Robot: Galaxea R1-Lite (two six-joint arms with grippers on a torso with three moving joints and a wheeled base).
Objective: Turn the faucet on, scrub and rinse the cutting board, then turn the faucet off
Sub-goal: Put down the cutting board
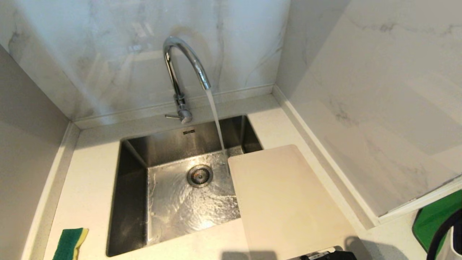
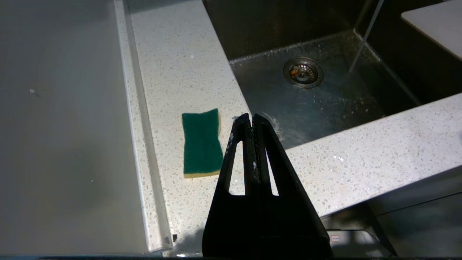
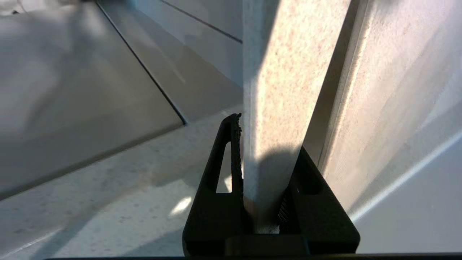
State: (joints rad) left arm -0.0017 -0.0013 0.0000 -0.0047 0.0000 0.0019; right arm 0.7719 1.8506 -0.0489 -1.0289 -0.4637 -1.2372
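Observation:
The chrome faucet stands behind the sink and water runs from its spout onto the sink floor. Its small lever sticks out to the left. The cream-white cutting board lies tilted over the sink's right edge and the counter, its far corner close to the stream. My right gripper is shut on the board's near end, and only its top shows at the bottom of the head view. My left gripper is shut and empty, above the counter's front left.
A green-and-yellow sponge lies on the counter left of the sink, beside the left gripper. Marble walls close in behind and on the right. A green object sits at the lower right.

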